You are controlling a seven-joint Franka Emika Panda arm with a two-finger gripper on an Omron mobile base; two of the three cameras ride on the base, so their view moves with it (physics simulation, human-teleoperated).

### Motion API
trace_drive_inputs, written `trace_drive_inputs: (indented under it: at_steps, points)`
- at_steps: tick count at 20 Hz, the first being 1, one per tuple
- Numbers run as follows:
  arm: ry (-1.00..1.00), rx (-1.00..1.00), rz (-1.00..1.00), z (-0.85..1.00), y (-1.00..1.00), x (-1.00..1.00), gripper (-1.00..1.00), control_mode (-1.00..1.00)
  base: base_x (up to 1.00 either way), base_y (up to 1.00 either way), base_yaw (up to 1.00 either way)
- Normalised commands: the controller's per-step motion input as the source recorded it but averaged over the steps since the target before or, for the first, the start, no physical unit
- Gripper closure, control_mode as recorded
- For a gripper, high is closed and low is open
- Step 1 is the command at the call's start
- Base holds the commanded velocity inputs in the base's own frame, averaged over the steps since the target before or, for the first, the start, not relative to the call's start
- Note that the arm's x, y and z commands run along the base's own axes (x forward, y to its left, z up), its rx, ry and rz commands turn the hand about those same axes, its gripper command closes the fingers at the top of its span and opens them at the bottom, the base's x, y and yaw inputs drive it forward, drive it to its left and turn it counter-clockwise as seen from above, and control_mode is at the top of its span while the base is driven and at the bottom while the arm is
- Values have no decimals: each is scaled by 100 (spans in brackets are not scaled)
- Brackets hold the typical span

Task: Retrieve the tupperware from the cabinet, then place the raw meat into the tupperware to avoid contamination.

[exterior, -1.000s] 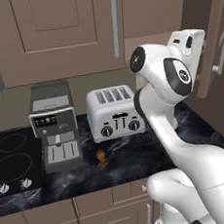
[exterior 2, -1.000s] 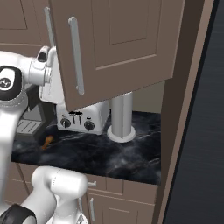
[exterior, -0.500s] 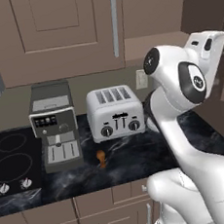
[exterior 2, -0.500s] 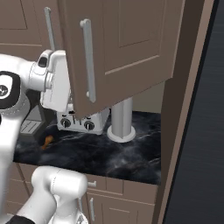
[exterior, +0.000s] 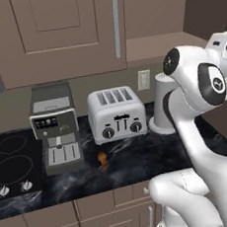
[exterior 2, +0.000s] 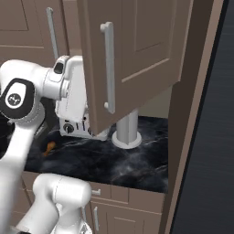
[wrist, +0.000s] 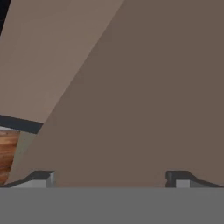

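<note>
The cabinet (exterior: pixel 72 30) is a brown wall unit, and its right door (exterior 2: pixel 137 55) stands swung out, with a long silver handle (exterior 2: pixel 109 68). A bare inner shelf (exterior: pixel 153 47) shows behind it. My gripper (wrist: pixel 110 178) is open, its fingertips (wrist: pixel 43 178) wide apart with nothing between them, close against the door's flat brown inner face. In the right base view the white hand (exterior 2: pixel 73 91) sits just behind the door's edge. The raw meat (exterior: pixel 102 160), a tiny orange-brown drumstick, lies on the dark counter in front of the toaster (exterior: pixel 116 114). The tupperware is out of view.
A grey coffee machine (exterior: pixel 55 126) stands left of the toaster, beside a black stovetop (exterior: pixel 11 161). A tall grey cylinder (exterior: pixel 162 110) stands at the right under the open cabinet. A dark tall panel (exterior 2: pixel 201 137) bounds the counter on the right.
The cabinet door has swung further open. My hand has moved to the right with it, staying against its inner side. The gripper has stayed open.
</note>
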Motion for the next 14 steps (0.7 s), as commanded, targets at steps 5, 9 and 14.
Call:
trace_drive_inputs:
  at_steps: [5,9,14]
  points:
    - [5,0,-2,-1,-61,0,-100,-100,0,0,0]
    - [3,0,0,-3,-61,0,-100,-100,0,0,0]
    - [3,0,0,-3,-59,0,-100,-100,0,0,0]
